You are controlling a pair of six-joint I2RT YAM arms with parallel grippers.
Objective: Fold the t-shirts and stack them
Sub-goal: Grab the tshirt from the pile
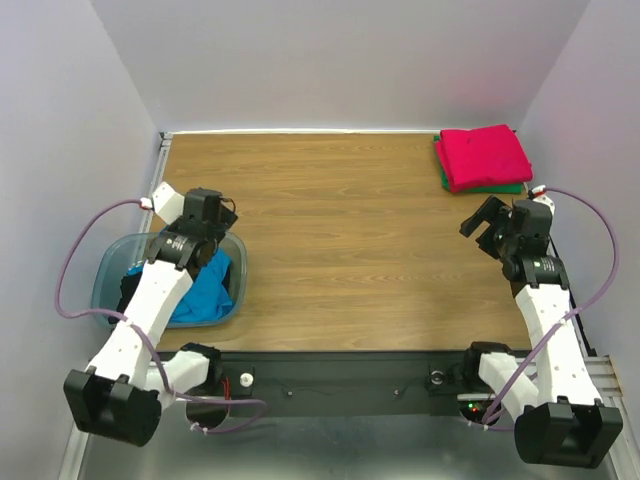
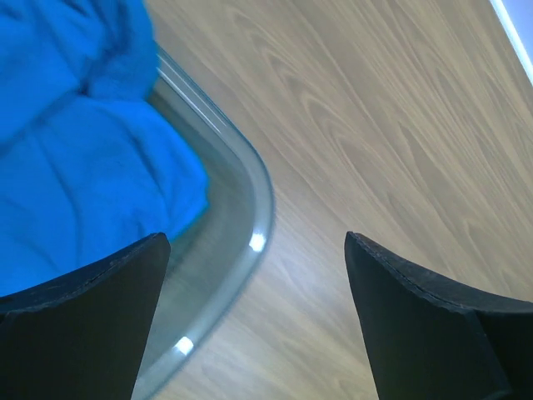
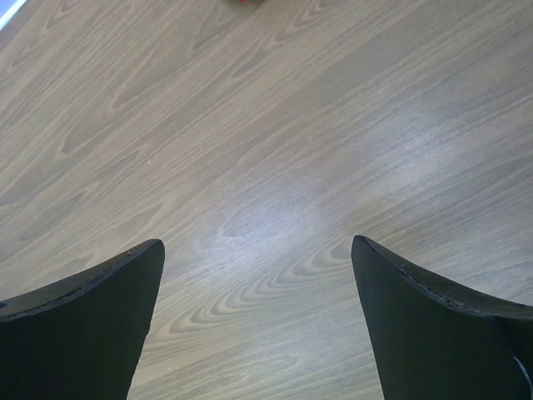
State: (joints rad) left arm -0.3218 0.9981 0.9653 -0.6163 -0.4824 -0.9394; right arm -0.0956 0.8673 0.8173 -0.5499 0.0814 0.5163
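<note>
**Left pincer open at the bin's corner, blue shirt just beside it**

Nearest the overhead camera, the left arm (image 1: 150, 300) is seen reaching over the bin (image 1: 108, 262). Its left pincer (image 1: 205, 215) is held wide open and empty. The right pincer (image 1: 487, 222) is likewise spread, with nothing gripped and only bare table (image 1: 340, 230) beneath it.

Just beyond the right pincer, a folded red-pink t-shirt (image 1: 485, 155) is stacked on a folded green t-shirt (image 1: 500, 188).

In the left wrist view, the bin's rounded corner is seen passing under the gap of the left pincer. The crumpled blue t-shirt (image 2: 75, 167) is found on its left-finger side, just beside it. No long axis can be made out in the bunched cloth. A black t-shirt (image 1: 133, 285) is tucked further in, beneath the arm.

The left pincer is judged much the nearer to the blue t-shirt. The right pincer is well apart from it, across the table.
</note>
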